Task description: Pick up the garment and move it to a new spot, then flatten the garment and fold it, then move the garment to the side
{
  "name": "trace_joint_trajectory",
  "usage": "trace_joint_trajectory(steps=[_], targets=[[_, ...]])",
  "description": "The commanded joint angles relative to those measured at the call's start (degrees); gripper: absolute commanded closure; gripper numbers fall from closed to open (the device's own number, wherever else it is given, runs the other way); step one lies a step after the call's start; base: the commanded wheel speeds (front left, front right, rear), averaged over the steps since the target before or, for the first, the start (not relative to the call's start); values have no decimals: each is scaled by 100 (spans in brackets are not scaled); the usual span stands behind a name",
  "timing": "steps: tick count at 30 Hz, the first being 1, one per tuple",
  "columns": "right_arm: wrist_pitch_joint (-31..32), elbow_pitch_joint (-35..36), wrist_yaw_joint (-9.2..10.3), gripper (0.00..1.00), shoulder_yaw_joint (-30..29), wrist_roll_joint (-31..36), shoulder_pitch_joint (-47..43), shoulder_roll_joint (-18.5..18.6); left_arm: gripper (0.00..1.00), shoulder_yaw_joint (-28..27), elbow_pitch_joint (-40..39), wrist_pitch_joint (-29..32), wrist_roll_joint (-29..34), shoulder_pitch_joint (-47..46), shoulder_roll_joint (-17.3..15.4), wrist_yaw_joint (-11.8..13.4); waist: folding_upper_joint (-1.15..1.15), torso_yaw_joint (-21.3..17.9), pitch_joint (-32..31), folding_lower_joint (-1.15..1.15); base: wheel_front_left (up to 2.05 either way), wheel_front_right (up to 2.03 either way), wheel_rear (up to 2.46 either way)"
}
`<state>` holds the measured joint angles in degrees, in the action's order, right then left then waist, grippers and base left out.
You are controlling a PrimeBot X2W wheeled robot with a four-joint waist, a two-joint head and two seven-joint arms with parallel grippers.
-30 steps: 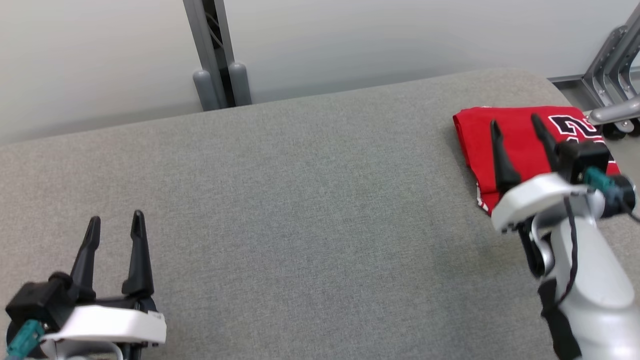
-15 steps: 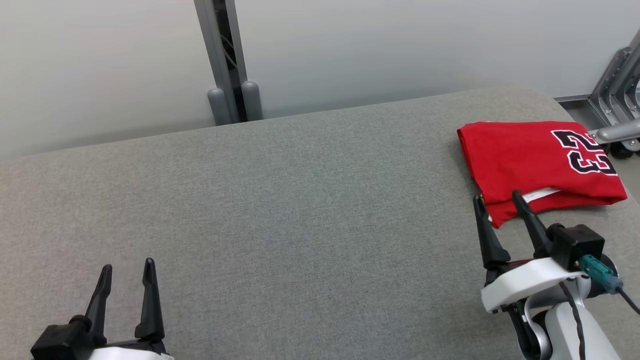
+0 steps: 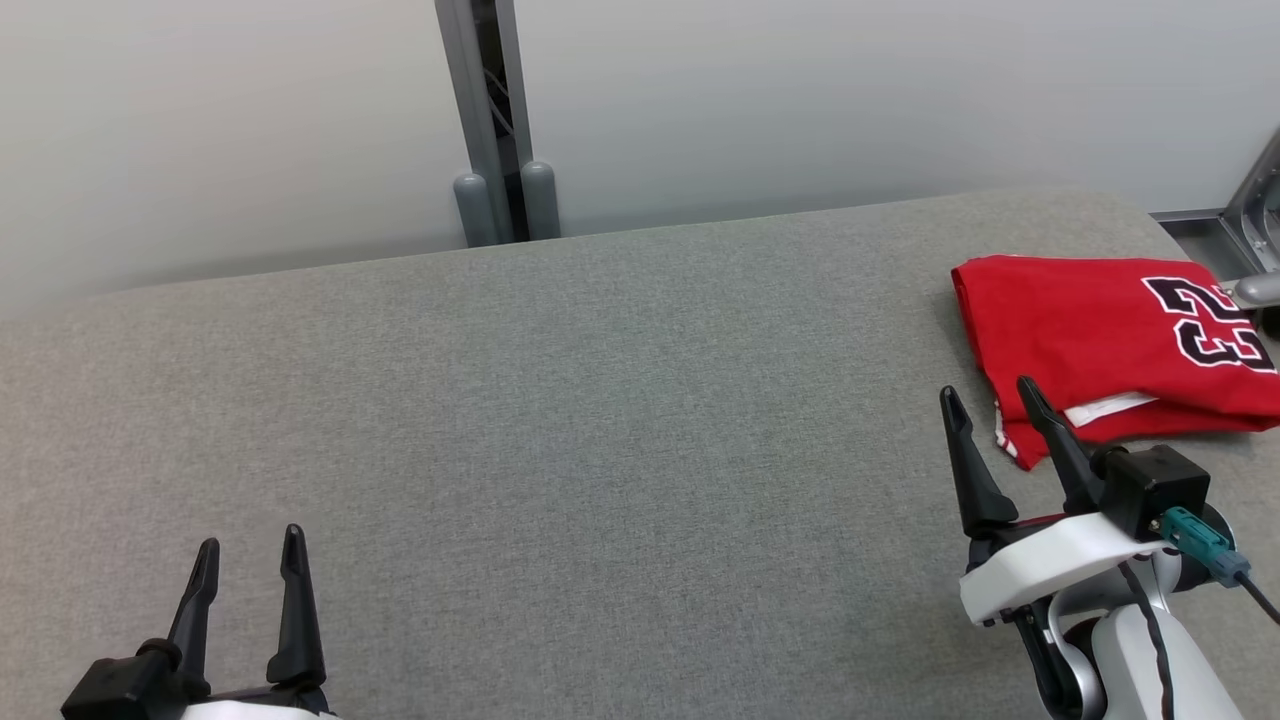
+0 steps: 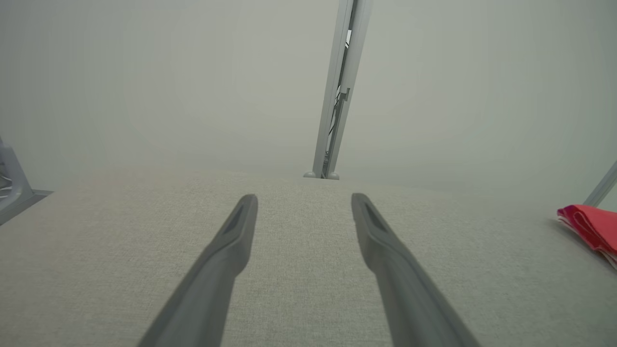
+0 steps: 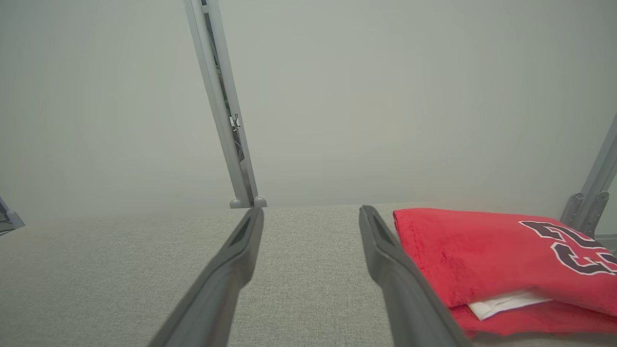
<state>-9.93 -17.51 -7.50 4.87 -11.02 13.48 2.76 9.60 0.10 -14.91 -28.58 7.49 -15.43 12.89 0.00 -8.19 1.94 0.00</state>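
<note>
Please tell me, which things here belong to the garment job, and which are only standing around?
Belonging to the job: grey table; red garment, folded, at its right end; right gripper, open, near the garment; left gripper, open.
Only standing around: metal post behind the table; metal frame at the far right.

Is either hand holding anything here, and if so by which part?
Nothing is held. The left hand and right hand are both open and empty; the folded red jersey lies loose on the table.

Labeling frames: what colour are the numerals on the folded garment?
Black with white outline, on the red garment; clearest in the head view.
</note>
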Motion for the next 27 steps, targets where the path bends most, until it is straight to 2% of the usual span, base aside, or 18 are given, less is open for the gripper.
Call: trace_joint_trajectory(steps=[1, 14, 27], targets=[[20, 32, 1, 0, -5, -30, -58, 32, 0, -37, 9, -29, 41, -54, -5, -32, 0, 23, -5, 0, 0, 0, 0], [17, 105, 1, 0, -109, 14, -102, 31, 0, -198, 31, -28, 177, -144, 128, -216, 0, 280, -52, 0, 0, 0, 0], [39, 158, 1, 0, -83, -61, -124, 31, 0, -230, 69, -29, 276, -253, 134, -249, 0, 322, -46, 0, 0, 0, 0]])
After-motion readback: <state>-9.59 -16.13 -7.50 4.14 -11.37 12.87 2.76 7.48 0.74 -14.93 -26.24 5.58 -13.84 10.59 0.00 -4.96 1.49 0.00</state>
